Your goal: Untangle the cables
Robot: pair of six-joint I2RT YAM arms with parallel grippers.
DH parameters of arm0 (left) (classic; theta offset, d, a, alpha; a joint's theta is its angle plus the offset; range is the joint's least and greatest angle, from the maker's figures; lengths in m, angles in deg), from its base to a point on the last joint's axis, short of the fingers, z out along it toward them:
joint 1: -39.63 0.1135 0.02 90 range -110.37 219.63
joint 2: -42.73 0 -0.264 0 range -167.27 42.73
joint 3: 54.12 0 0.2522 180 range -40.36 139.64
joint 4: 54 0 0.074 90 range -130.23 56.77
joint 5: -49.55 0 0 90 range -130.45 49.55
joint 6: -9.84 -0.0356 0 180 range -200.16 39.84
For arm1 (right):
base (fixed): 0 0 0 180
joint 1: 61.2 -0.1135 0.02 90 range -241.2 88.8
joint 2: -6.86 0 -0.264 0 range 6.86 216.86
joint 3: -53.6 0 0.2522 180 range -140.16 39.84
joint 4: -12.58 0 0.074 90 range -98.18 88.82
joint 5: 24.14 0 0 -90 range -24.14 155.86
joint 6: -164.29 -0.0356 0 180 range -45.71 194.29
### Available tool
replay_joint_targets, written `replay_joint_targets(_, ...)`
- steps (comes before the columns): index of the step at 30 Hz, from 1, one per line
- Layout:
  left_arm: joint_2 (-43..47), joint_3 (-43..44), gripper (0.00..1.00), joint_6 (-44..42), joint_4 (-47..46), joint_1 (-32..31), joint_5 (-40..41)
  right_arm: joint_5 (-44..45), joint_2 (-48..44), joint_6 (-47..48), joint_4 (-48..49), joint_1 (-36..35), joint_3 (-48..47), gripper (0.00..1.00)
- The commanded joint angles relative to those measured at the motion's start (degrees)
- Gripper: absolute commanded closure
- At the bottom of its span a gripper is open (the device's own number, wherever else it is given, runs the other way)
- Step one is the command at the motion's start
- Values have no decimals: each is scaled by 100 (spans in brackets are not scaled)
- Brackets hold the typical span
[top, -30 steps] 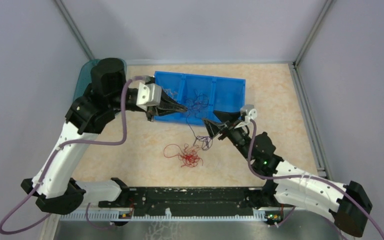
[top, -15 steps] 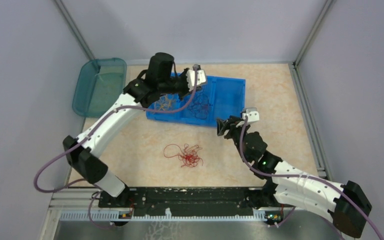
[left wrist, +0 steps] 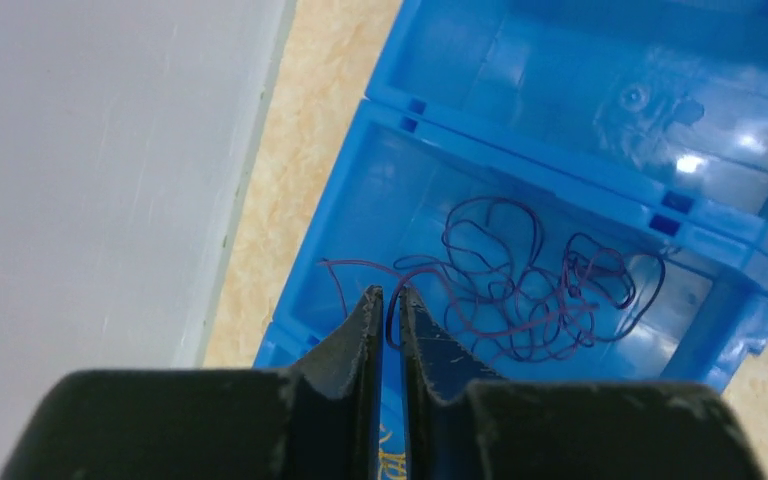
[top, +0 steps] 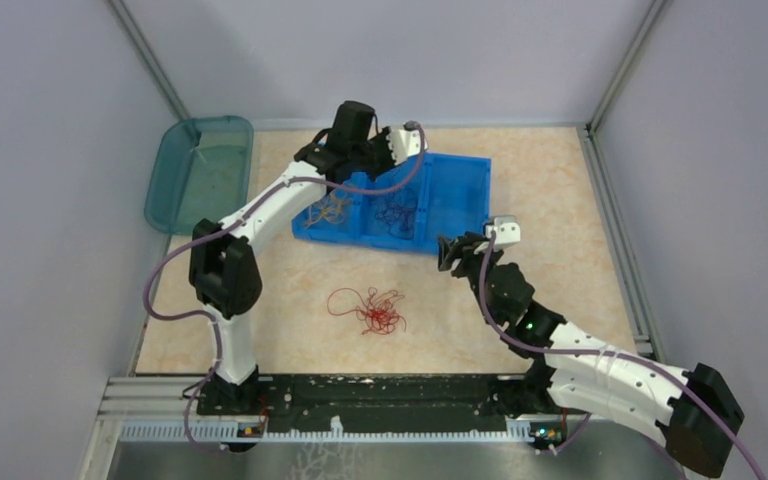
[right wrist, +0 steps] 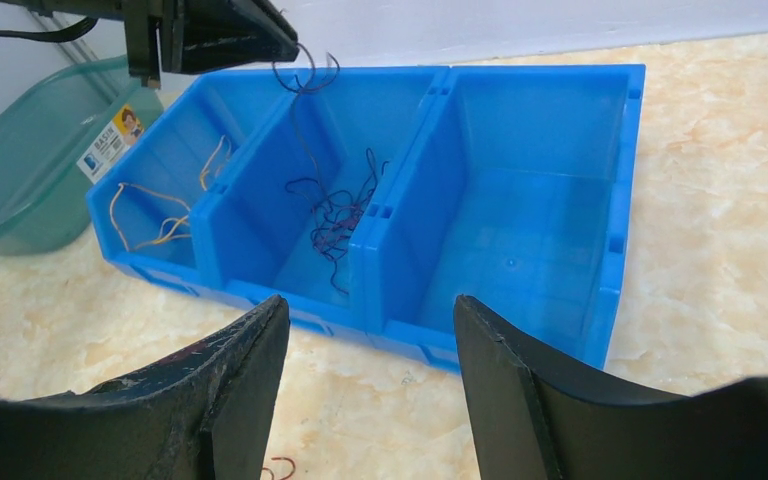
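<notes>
Grey walls point(top: 390, 50) close in three sides of a marbled beige table point(top: 560, 200). Both arms are bolted at its near edge.

The left arm rises from its base, bends at the elbow and stretches far forward, with its wrist over the far side of the blue bin point(top: 457, 195). The left gripper point(left wrist: 388, 296) hangs above the middle compartment, clenched to a thin slit around one strand of the dark purple cables point(left wrist: 520, 290). That strand runs down from the tips to the rest of the purple tangle on the compartment floor.

The right arm lies low along the right side of the table, its forearm angled towards the bin. The right gripper point(top: 450, 254) is released, jaws wide and grasping nothing, just off the bin's near right corner and facing its three compartments.

Orange-yellow cables point(top: 328, 210) lie in the left compartment. The red cables point(top: 372, 312) sit in a loose knot on the bare table, near the bin's front. A teal tub point(top: 185, 190) stands at the far left, beside the wall.
</notes>
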State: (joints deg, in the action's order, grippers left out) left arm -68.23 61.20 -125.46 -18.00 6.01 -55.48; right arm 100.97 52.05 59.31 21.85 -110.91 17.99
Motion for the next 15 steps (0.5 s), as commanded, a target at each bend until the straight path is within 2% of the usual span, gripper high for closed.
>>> replay_joint_targets(1,-130,563,73,66,-22,-12,-131,36,-124,92,43,45,-324,38)
replay_joint_targets(2,-161,666,58,133,102,-5,-185,-43,-121,103,18,47,-352,38)
replay_joint_targets(3,-171,789,38,180,260,4,-264,-175,-102,130,-9,43,-380,38)
replay_joint_targets(5,-125,1028,9,145,721,45,-631,-381,-41,144,-119,42,-441,37)
replay_joint_targets(6,-69,1119,4,141,953,86,-791,-501,-18,145,-183,49,-494,37)
replay_joint_targets(10,448,983,0,53,1817,373,-1665,-1665,74,248,-308,49,-587,37)
replay_joint_targets(13,1081,216,0,-586,2574,619,-2226,-2779,299,311,-622,49,-745,36)
replay_joint_targets(15,1603,-563,0,-1127,3057,675,-2330,-3137,512,260,-891,43,-878,36)
